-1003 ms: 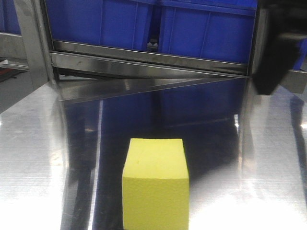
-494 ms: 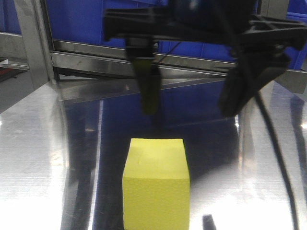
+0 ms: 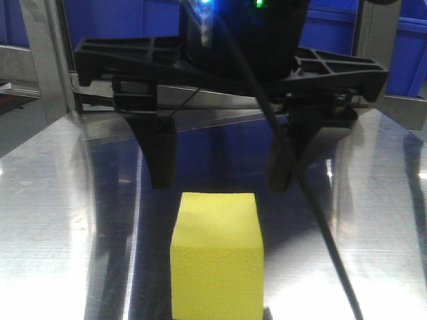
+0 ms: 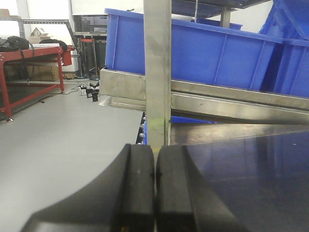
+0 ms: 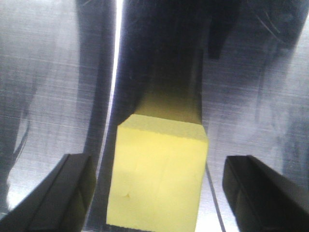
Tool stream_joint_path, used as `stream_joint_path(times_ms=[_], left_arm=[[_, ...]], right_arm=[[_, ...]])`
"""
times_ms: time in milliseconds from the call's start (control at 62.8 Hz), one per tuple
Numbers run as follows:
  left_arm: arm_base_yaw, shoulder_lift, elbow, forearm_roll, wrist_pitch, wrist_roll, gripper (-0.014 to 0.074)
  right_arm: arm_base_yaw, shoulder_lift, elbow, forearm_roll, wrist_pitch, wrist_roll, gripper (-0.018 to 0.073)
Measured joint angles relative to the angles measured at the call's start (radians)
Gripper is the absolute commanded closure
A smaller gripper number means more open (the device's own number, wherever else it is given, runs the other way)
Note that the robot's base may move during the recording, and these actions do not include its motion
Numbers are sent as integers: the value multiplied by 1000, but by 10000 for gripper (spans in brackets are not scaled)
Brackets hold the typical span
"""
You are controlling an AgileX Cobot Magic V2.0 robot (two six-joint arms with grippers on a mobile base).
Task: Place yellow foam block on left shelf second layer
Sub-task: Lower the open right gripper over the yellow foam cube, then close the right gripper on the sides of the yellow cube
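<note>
Moved since half a second ago: the right gripper [image 3: 221, 181], black with two fingers, now sits lower and further left in the front view. It is centred behind the block's top edge. The block itself has not shifted.

Item 1: yellow foam block [image 3: 217, 260], bright, cube-shaped, with a matte fine-grained surface. It stands upright on the brushed, mirror-like steel surface [image 3: 47, 220], in the lower middle of the front view. In the right wrist view it lies between the two fingers, with bare metal showing on both sides, so neither finger touches it.

Item 2: right gripper. Its jaws are spread wide, broader than the block, and hold nothing. A black cable [image 3: 313, 220] runs diagonally down from its body.

Item 3: left gripper [image 4: 154, 159], with black fingers pressed flat together and nothing between them. It faces a vertical steel upright [image 4: 157, 72].

Item 4: blue plastic bins [image 4: 203, 53], set on the steel rack level behind that upright.

Item 5: red metal frame [image 4: 29, 53], far left on the grey floor, well apart from the rack.
</note>
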Motion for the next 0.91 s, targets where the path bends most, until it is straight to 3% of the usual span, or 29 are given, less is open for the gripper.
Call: stream_joint_path(times_ms=[908], left_arm=[[0,0,0,0,0,0,472]], right_arm=[[1,100,2,6,-13,15,-73]])
